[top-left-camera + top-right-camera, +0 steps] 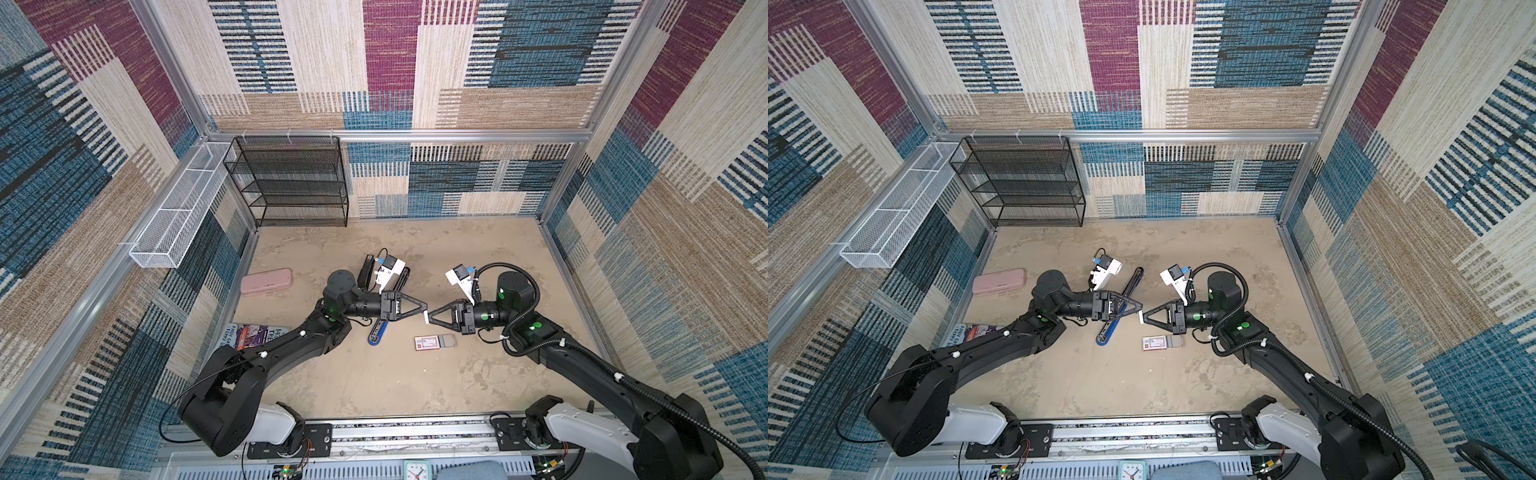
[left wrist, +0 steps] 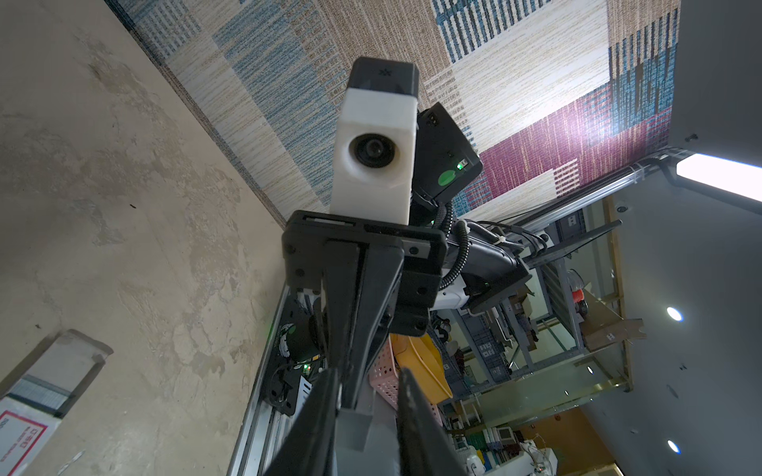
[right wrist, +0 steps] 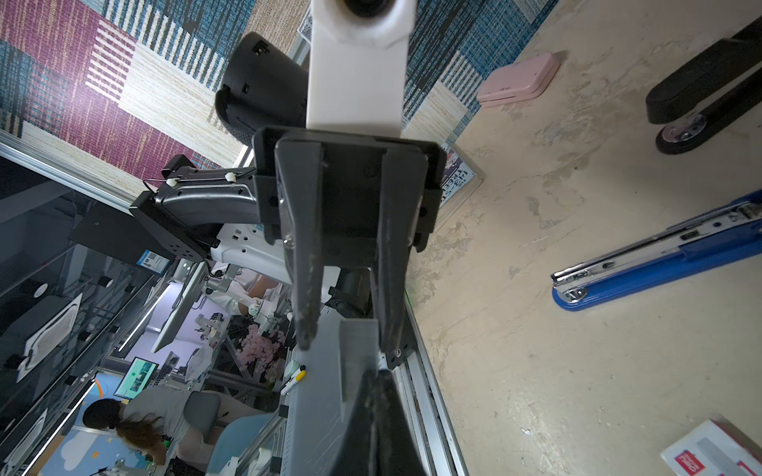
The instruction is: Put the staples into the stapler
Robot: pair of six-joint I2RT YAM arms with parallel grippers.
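In both top views my left gripper and my right gripper meet tip to tip above the table. The staple strip shows there only as a small pale fleck, so I cannot read which jaws hold it.

The right wrist view resolves this: my right jaws are pressed together on the grey strip. My left fingers stand apart on either side of it, with a gap visible beside the strip.

The stapler lies open on the table with its metal channel exposed. In the top views my left gripper crosses over it, leaving the blue end and the dark far end in view.

The box and the grey tray lie on the table near my right gripper. Both wrist views cut the box off at the frame edge.
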